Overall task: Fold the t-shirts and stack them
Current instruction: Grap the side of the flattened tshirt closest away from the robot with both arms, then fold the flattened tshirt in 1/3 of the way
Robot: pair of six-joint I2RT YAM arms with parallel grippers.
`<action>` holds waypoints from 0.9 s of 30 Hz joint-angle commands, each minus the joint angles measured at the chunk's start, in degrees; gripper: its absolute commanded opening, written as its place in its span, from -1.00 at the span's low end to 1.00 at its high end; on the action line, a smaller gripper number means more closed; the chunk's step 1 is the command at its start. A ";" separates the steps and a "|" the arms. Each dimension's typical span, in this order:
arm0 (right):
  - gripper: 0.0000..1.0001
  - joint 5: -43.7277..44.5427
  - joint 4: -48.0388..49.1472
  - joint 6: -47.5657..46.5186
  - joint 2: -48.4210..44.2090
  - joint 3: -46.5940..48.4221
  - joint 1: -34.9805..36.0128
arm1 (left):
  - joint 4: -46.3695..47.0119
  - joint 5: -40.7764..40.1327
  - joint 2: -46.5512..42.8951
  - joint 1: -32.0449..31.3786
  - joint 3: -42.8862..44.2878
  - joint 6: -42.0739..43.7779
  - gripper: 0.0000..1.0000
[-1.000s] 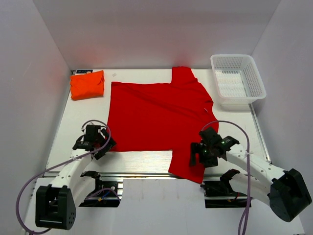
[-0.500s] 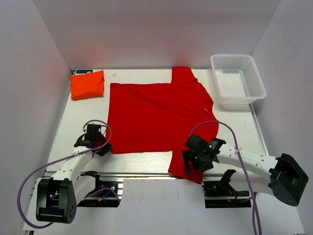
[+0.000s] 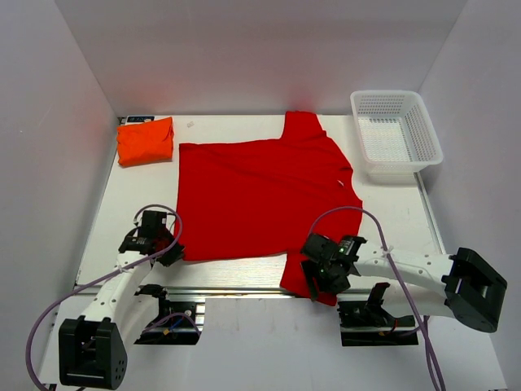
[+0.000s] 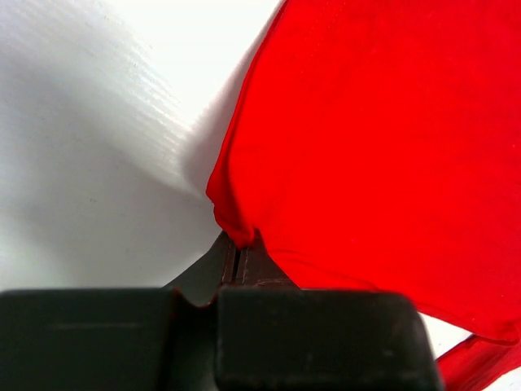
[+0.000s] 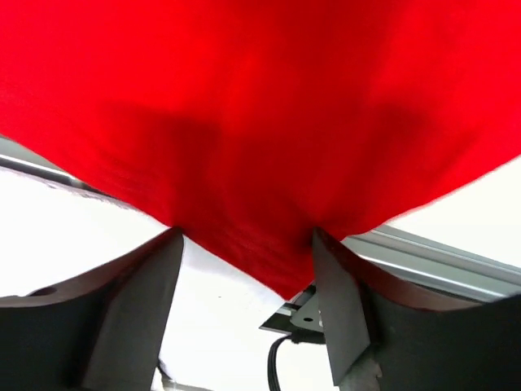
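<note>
Red t-shirt (image 3: 260,195), left end effector (image 4: 237,252) pinching corner, right end effector (image 5: 247,244) spread astride sleeve, basket (image 3: 392,138) apart

The red shirt (image 3: 260,195) covers mid-table. The orange shirt (image 3: 145,140) blocks the far left corner, the basket (image 3: 396,134) the far right. Bare table (image 3: 138,204) strips run down both sides.

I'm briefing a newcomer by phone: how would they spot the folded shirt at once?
Start at the white table and look to its far left corner, opposite the white mesh basket at far right. There lies the orange t-shirt, folded into a compact bundle. Unlike the red t-shirt spread flat across the middle, it is a small, thick packet.
</note>
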 commanded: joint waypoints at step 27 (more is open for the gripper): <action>-1.00 -3.84 -13.78 7.97 -20.93 10.62 0.49 | -9.91 -0.62 -1.24 -0.13 7.05 -3.17 -1.00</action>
